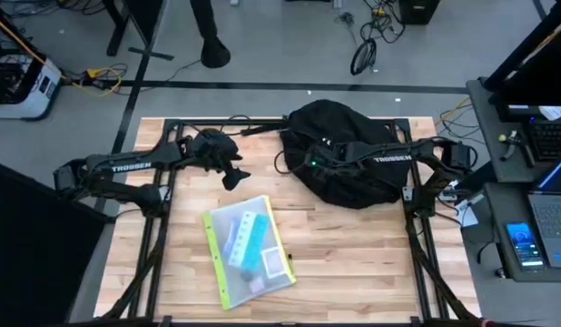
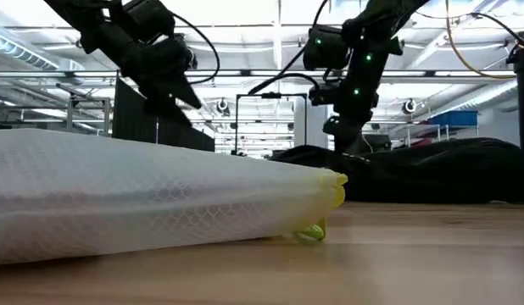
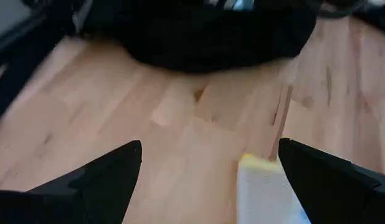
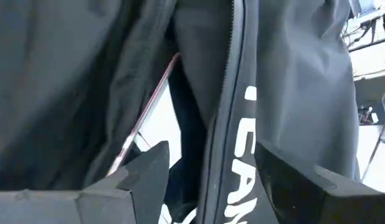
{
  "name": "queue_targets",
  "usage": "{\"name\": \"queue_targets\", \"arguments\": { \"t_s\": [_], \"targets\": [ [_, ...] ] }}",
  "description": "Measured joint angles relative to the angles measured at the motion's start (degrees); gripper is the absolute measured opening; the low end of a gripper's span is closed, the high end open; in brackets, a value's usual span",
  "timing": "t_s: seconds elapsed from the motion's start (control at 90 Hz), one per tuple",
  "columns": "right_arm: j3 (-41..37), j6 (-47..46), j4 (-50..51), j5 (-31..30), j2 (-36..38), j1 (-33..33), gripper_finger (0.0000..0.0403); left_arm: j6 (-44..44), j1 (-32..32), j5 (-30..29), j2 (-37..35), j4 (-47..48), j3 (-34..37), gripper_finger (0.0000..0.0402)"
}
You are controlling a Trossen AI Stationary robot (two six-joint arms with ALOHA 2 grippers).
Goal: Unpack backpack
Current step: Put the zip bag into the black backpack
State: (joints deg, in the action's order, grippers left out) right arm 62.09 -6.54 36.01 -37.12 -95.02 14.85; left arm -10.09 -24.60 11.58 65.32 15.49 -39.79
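Observation:
The black backpack (image 1: 349,159) lies on its side at the table's far right; its white lettering (image 4: 242,168) and a zipper line (image 4: 233,74) fill the right wrist view. My right gripper (image 4: 211,149) is open, low over the backpack's left part (image 1: 310,163), one finger on either side of the zipper. My left gripper (image 1: 233,179) hangs open above bare wood left of the backpack, with nothing between its fingers (image 3: 211,146). A clear mesh pouch with a yellow edge (image 1: 249,250) lies flat on the table's middle, holding small items. My right gripper comes at the backpack from above, over the zipper beside the lettering (image 4: 233,186). Whether its fingers touch the fabric, I cannot tell.
The pouch (image 2: 160,195) fills the near left of the low view, with the backpack (image 2: 415,169) behind it. Bare wood lies near the front and right of the pouch. The arms' black frame rails (image 1: 153,227) run along both table sides.

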Motion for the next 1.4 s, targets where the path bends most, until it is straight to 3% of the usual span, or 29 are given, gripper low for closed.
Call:
{"name": "queue_targets", "arguments": {
  "t_s": [0.144,0.267,0.378,0.444,0.567,0.622,0.867,1.056,1.189,1.4],
  "targets": [
    [-2.2,4.9,-5.1,0.1,0.0,4.0,0.0219,0.0,0.0,0.0,0.0,-2.9,0.0,0.0361],
    [-4.5,6.8,-7.3,3.8,-0.6,7.7,0.0219,0.0,0.0,0.0,0.0,-2.9,0.0,0.0361],
    [-4.7,7.5,-8.6,1.7,-0.9,11.3,0.0207,0.0,0.0,0.0,0.0,-3.0,0.0,0.0361],
    [-4.6,7.3,-8.8,1.3,-0.9,14.3,0.0171,0.0,0.0,0.0,0.0,-3.0,0.0,0.0361],
    [-3.5,9.4,-6.3,4.4,-0.9,17.8,0.0046,0.0,0.0,-0.4,0.0,-3.0,0.0,0.0361],
    [-2.5,11.4,-4.6,5.5,-0.5,18.1,0.0017,0.0,0.0,-0.5,0.0,-3.0,0.0,0.0361],
    [8.2,18.2,0.0,3.7,3.8,17.5,0.0001,-0.2,1.5,0.0,0.0,-7.2,0.0,0.0361],
    [13.8,22.2,1.1,4.6,5.4,17.8,0.0000,-5.1,2.6,-0.1,0.0,-11.8,-0.1,0.0361],
    [14.3,23.7,2.1,7.0,5.4,17.8,0.0000,-9.1,3.4,0.3,0.0,-6.8,-0.1,0.0361],
    [14.3,25.6,1.7,9.5,5.3,17.8,0.0000,-19.5,8.2,6.7,0.0,4.2,-0.1,0.0361]
  ]
}}
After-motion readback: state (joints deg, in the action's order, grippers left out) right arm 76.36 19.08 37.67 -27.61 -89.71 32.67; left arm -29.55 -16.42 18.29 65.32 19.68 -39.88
